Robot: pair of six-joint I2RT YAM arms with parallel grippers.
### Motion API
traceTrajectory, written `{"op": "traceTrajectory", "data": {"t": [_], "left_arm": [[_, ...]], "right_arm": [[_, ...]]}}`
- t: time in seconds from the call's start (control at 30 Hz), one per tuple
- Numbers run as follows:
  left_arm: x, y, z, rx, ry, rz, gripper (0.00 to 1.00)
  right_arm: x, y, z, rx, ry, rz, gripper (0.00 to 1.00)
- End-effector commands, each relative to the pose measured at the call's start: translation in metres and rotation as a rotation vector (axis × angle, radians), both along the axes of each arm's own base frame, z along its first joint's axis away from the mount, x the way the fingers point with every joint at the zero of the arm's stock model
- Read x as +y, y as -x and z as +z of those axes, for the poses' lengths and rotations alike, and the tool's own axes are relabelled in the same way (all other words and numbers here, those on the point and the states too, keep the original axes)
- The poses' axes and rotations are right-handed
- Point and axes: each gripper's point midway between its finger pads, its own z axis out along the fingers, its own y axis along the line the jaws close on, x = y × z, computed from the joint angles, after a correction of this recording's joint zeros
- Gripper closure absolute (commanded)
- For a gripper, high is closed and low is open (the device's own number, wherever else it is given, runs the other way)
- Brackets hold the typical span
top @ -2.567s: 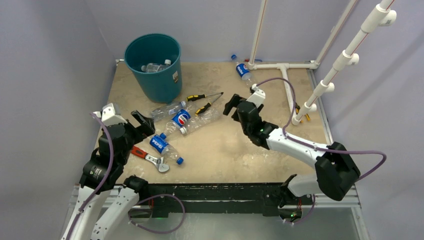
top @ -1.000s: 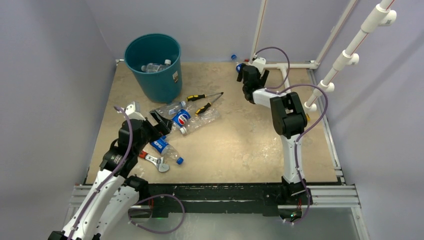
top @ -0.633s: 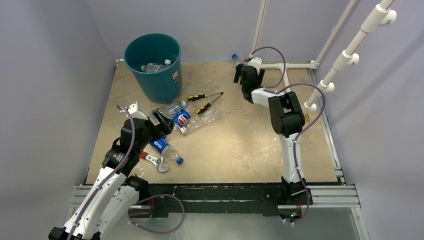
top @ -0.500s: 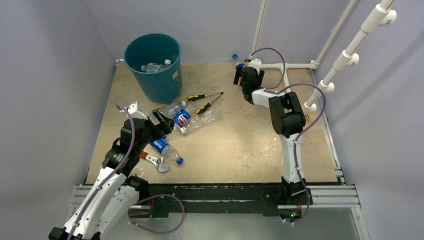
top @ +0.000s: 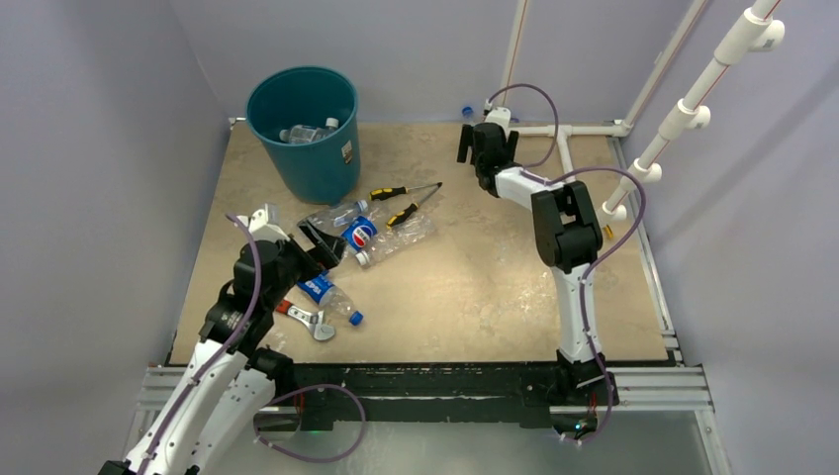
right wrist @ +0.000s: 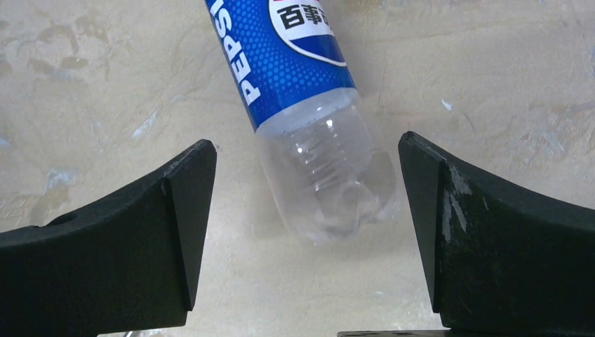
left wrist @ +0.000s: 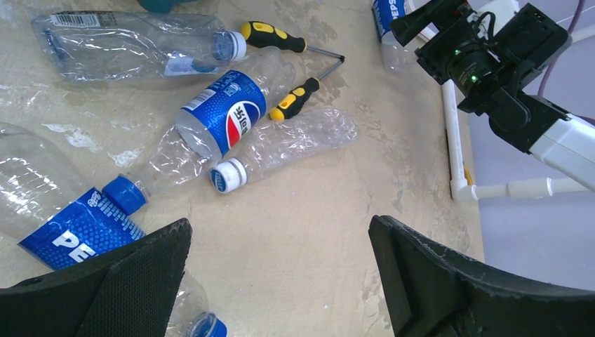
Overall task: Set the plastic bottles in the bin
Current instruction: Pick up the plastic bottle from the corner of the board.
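At the far edge of the counter (top: 475, 297), the right gripper (right wrist: 306, 151) hangs open over 1 clear, blue-labelled plastic Pepsi bottle (right wrist: 295, 63); the left gripper (left wrist: 279, 225) is open too.

Noted on left arm (top: 233, 317) and right arm (top: 569, 242): white link shells, black joint housings. A purple cable (top: 322, 387) loops along each. The left hand (left wrist: 281, 281) has black wedge fingers (left wrist: 119, 281) with pebbled pads. The right hand (right wrist: 306, 239) has similar wedges, one edge scuffed pale. A green light (left wrist: 471, 73) shows on the right wrist housing.
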Motion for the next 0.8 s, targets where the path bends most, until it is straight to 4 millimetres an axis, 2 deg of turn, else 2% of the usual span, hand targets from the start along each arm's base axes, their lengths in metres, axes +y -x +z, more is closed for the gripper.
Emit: {"op": "traceTrajectory", "data": {"t": [0.0, 0.17, 0.3, 0.47, 0.63, 0.77], "left_arm": [[0.000, 0.000, 0.000, -0.014, 0.014, 0.004, 0.02], [-0.006, 0.000, -0.008, -0.002, 0.039, -0.014, 0.02], [-0.008, -0.003, -0.009, 0.009, 0.039, -0.020, 0.02], [-0.009, -0.003, -0.011, 0.016, 0.047, -0.017, 0.02], [-0.008, 0.000, -0.006, 0.006, 0.059, -0.014, 0.02], [-0.004, 0.003, 0.006, -0.013, 0.051, -0.007, 0.02]], "right_arm": [[-0.008, -0.005, -0.014, 0.053, 0.091, -0.019, 0.01], [-0.004, -0.012, -0.024, 0.073, 0.104, 0.002, 0.01], [-0.001, -0.014, -0.028, 0.083, 0.099, 0.019, 0.06], [0.000, -0.010, -0.021, 0.062, 0.083, 0.028, 0.27], [-0.004, -0.001, 0.007, 0.006, 0.080, 0.023, 0.43], [-0.007, 0.018, 0.043, -0.065, 0.041, 0.007, 0.48]]}}
